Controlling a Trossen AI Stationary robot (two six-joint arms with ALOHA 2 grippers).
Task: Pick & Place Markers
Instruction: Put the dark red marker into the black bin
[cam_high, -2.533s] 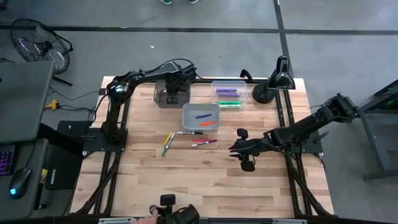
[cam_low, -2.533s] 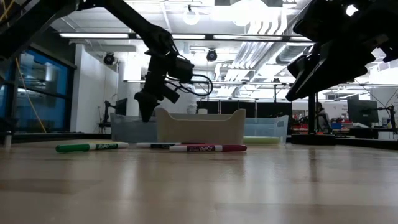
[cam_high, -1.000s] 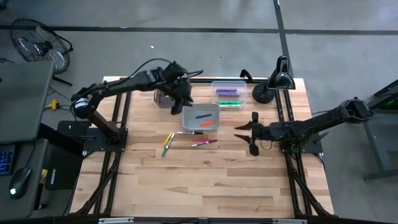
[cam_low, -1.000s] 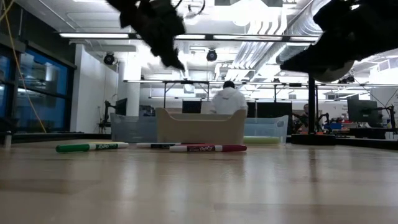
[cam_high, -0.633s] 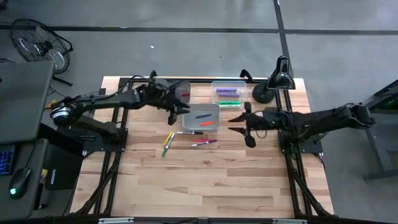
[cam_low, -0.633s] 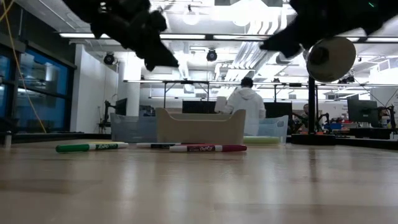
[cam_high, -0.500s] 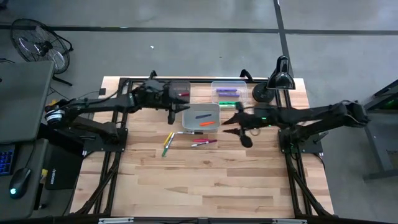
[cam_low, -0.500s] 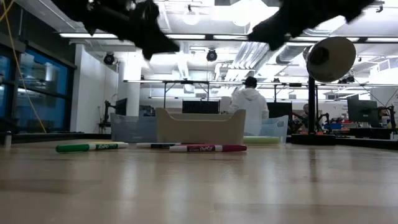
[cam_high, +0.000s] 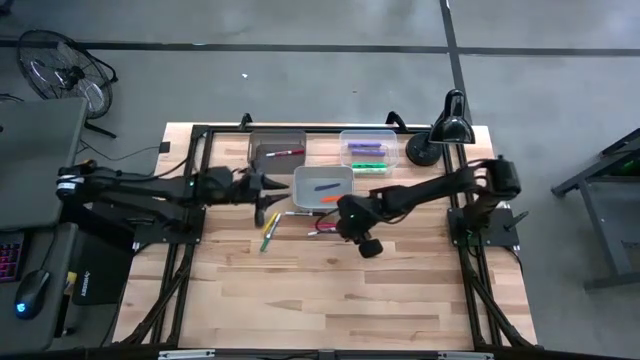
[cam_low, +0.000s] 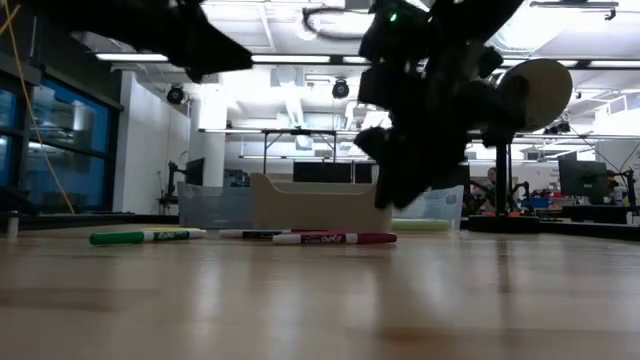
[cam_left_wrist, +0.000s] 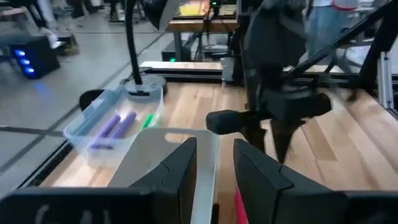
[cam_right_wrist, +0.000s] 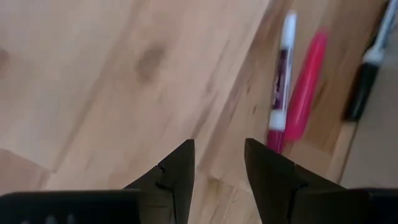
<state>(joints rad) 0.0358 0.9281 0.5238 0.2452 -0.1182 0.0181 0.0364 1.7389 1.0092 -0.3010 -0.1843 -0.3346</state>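
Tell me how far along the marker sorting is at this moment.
Partly done. Markers already lie in three bins: one in the dark bin, purple and green in the clear bin, blue and orange in the grey bin. In hand: nothing; both tools are open, the right tool above the pink markers, the left tool beside the grey bin. Left: several loose markers on the table.

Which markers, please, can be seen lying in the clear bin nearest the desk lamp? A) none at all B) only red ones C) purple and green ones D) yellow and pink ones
C: the high view shows purple markers and a green marker inside the clear bin beside the desk lamp.
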